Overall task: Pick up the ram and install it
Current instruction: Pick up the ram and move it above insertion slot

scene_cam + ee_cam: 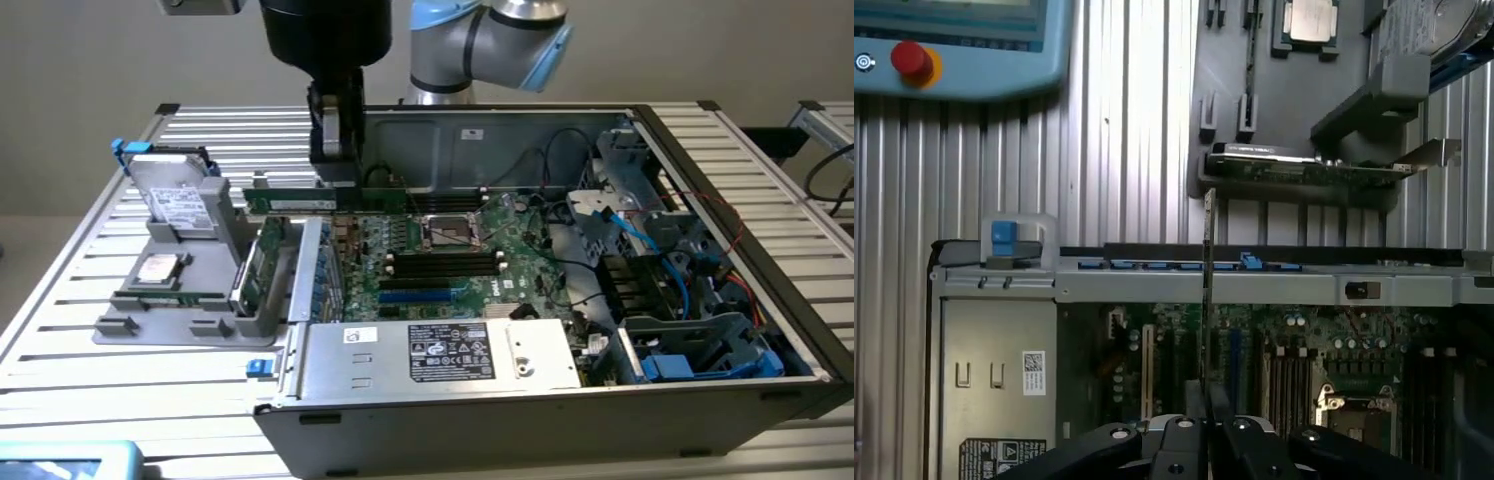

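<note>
1. Ram [300, 203]: dark green, pale label.
2. Gripper [338, 178]: black.
3. Motherboard [461, 255]: green, with black and blue slots.
4. Power supply [347, 375]: silver, black-and-white label.
5. Table [67, 300]: pale grey, ribbed in parallel slats.
6. Arm [467, 50]: grey, light-blue caps.
7. Pendant button [911, 59]: red on yellow.

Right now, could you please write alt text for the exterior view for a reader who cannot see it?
The gripper holds the ram level above the open computer case, near its side at the exterior view's left. A grey holder with a hard drive sits beside the case on the slatted table.
</note>
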Robot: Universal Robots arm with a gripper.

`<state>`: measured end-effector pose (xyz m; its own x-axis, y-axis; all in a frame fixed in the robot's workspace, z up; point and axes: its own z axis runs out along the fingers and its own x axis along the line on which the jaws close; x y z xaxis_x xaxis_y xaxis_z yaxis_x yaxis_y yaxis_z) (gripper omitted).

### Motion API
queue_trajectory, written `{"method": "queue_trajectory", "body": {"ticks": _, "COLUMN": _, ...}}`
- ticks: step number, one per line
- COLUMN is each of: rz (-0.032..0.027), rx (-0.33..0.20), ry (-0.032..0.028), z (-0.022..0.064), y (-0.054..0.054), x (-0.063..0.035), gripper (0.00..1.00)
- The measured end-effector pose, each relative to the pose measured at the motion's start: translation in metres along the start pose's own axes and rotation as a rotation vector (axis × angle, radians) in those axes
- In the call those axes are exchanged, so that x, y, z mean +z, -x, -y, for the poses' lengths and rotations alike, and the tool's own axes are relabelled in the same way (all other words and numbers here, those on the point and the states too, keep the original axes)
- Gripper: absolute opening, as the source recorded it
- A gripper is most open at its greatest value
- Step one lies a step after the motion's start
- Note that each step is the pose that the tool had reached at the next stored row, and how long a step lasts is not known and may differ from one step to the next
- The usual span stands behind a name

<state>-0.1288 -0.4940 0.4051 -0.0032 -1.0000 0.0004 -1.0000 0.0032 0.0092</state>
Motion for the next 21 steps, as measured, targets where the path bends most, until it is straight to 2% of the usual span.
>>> {"method": "queue_trajectory", "body": {"ticks": 6, "rz": -0.0037, "rx": 0.000, "ry": 0.0000, "z": 0.0274, "y": 0.005, "x": 0.0050, "gripper": 0.13}}
{"method": "queue_trajectory", "body": {"ticks": 13, "rz": -0.0188, "rx": 0.000, "ry": -0.0029, "z": 0.0570, "y": 0.018, "x": 0.0094, "gripper": 0.13}}
{"method": "queue_trajectory", "body": {"ticks": 16, "rz": -0.0206, "rx": 0.000, "ry": -0.0053, "z": 0.0691, "y": 0.022, "x": 0.0105, "gripper": 0.13}}
{"method": "queue_trajectory", "body": {"ticks": 21, "rz": -0.0208, "rx": 0.000, "ry": -0.0138, "z": 0.0848, "y": 0.033, "x": 0.0128, "gripper": 0.13}}
